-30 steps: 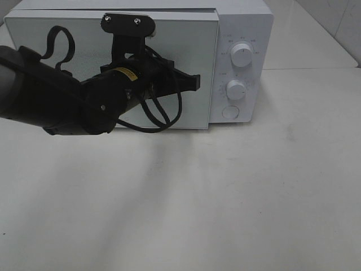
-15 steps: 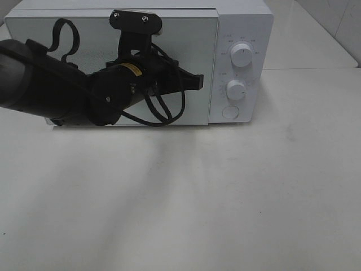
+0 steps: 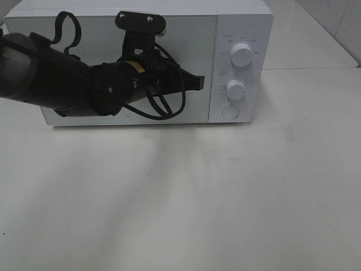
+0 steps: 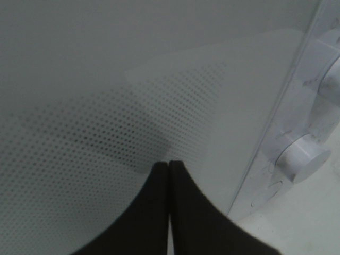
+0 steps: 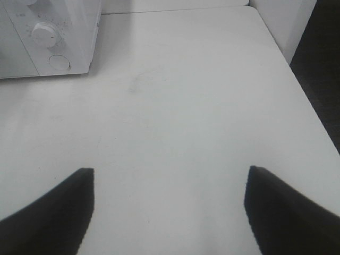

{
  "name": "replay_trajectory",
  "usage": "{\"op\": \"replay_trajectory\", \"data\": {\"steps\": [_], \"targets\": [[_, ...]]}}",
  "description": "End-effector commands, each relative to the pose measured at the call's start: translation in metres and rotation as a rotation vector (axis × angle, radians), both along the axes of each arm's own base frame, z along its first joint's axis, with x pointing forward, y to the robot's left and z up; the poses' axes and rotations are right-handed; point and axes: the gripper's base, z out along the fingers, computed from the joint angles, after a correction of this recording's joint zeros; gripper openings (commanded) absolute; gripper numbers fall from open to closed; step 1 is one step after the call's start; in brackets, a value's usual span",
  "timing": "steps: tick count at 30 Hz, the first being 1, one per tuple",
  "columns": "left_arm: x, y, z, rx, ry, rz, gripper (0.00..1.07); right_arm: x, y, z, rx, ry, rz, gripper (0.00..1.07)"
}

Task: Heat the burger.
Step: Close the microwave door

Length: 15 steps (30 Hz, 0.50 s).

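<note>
The burger is hidden; no frame shows it. A white microwave [image 3: 237, 34] stands at the back of the table with its door [image 3: 197, 39] flush against its front. My left gripper [image 3: 198, 83] is shut and empty, its fingertips [image 4: 169, 166] pressed against the dotted door window, close to the control panel. The microwave's two knobs [image 3: 236, 90] and a round button [image 3: 229, 112] sit right of the door. My right gripper [image 5: 169, 207] is open and empty over bare table right of the microwave; the exterior view does not show it.
The white table [image 3: 225, 197] spreads in front of the microwave. Its right edge [image 5: 303, 90] drops to a dark floor. A white wall or box [image 5: 281, 21] stands at the far right corner. The left arm's black cable [image 3: 163, 113] loops in front of the door.
The left gripper has pushed forward against the microwave door, and the door has swung from slightly ajar to flush with the front.
</note>
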Motion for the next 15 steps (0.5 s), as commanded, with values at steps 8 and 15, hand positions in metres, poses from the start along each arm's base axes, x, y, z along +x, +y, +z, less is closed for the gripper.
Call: {"op": "replay_trajectory", "data": {"steps": [8, 15], "targets": [[-0.017, -0.006, 0.027, -0.010, 0.121, -0.072, 0.00, -0.004, 0.000, -0.001, 0.006, -0.026, -0.008, 0.75], [-0.047, -0.001, 0.028, 0.017, 0.170, -0.117, 0.00, -0.004, 0.000, -0.001, 0.006, -0.026, -0.008, 0.75]]}}
